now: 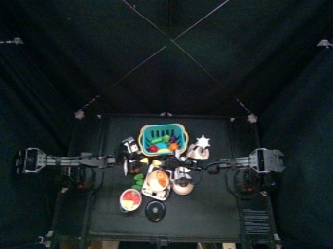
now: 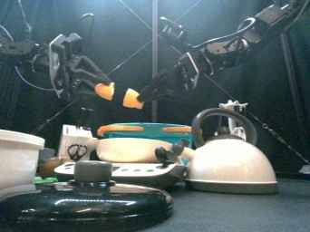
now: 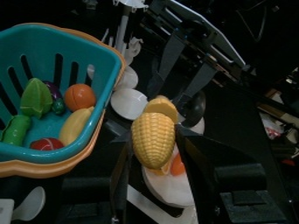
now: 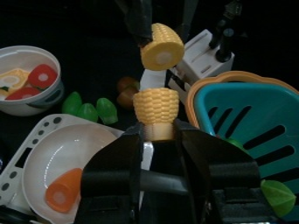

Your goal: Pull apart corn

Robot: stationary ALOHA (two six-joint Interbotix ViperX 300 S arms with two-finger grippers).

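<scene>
Black curtains [image 1: 78,58] all round, small black table [image 1: 104,209]

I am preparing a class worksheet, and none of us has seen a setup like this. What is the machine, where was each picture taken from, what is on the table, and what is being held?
This is a robot with two black arms, each ending in a two-fingered claw, at a small black table. One picture looks straight down from above, one looks level across the table from its front edge, and two come from cameras on the wrists. On the table are a green basket of toy vegetables, a kettle, a black lid and a pan with toy carrot pieces. The toy corn is in two halves. The left claw grips the left corn half, and the right claw grips the right corn half, both held above the table.
</scene>
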